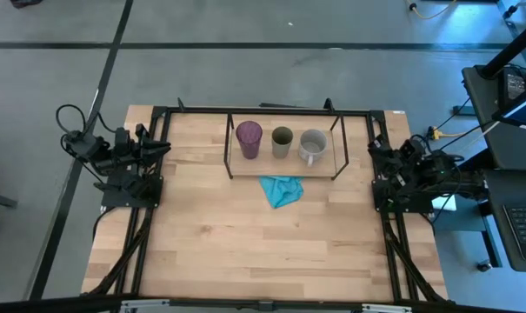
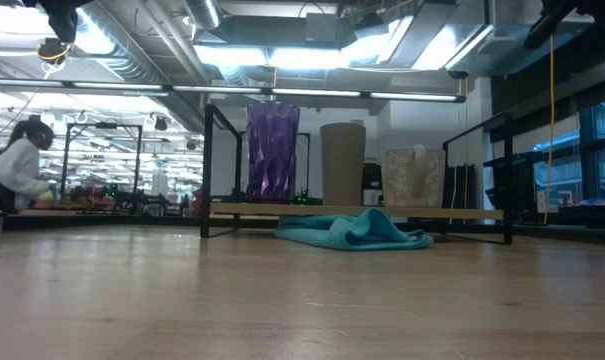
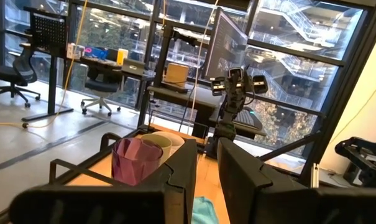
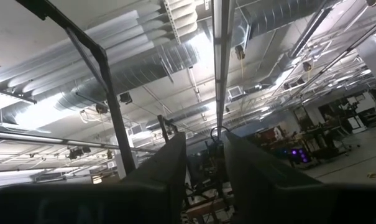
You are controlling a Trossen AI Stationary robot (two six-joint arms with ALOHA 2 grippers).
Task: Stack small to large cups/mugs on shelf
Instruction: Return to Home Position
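**Wooden table wide open in front of shelf, both grippers parked off to its sides**

Bare wooden table [image 1: 271, 252] stretching from the shelf [image 1: 284, 167] to the near edge, with black rails along the far and side edges. Shelf set close to the far edge, midway across, its thin black wire frame rising around a light board.

On the shelf, upright in one row and apart from each other:
- purple tumbler [image 1: 249, 137] at the left end, tallest in the low view [image 2: 272, 150]
- tan cup [image 1: 282, 141] in the middle [image 2: 343, 163]
- grey mug [image 1: 312, 145] at the right end [image 2: 414, 177], handle toward the shelf's front

Teal cloth [image 1: 281, 189] crumpled on the table just in front of the shelf, about midway along it [image 2: 352, 230]. Free table to either side of the cloth.

Left gripper [image 1: 161, 148] well apart from the shelf's left end, beside the left rail. Fingers [image 3: 181, 168] parted by a narrow gap, holding nothing and touching nothing.

Right gripper [image 1: 376, 155] well apart from the shelf's right end, beside the right rail. Wrist camera tipped up at the ceiling ducts. Fingers [image 4: 169, 168] likewise a narrow gap apart, with nothing between them.

Beyond the table, far to the left of the shelf in the low view, a person [image 2: 17, 165] bent over a bench.
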